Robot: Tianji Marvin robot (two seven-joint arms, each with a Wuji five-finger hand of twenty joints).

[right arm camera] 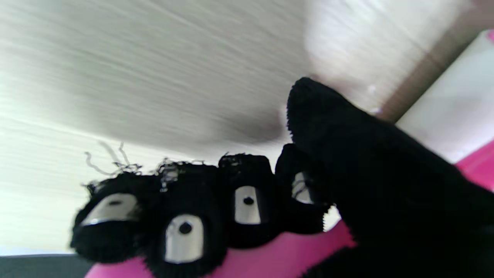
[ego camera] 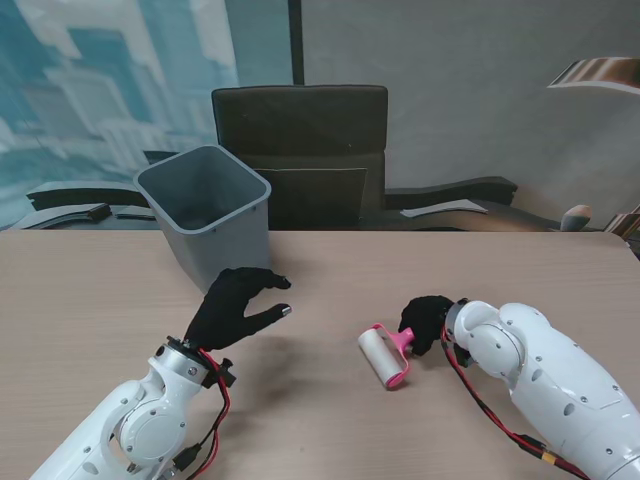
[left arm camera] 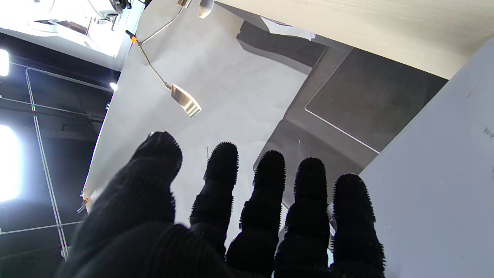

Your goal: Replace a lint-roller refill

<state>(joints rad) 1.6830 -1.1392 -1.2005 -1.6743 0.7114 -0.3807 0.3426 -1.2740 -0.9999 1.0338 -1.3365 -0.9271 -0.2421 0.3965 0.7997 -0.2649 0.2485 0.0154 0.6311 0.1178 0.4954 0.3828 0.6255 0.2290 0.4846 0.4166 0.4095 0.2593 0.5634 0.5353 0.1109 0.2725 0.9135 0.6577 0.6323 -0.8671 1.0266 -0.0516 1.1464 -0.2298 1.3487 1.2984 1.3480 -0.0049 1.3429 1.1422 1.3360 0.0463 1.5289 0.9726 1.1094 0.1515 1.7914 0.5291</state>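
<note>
Both hands are sitting nearest me. Left hand (ego camera: 235, 307) is hovering with fingers spread, gripping nothing. Right hand (ego camera: 426, 321) is curling tight around the pink handle (right arm camera: 278, 251) of the lint roller (ego camera: 384, 356), which is lying on the table (ego camera: 330, 420). Farther off, the grey bin (ego camera: 208, 212) is standing; its inside is looking empty. Behind it, a dark chair (ego camera: 300, 140) is partly hiding.
</note>
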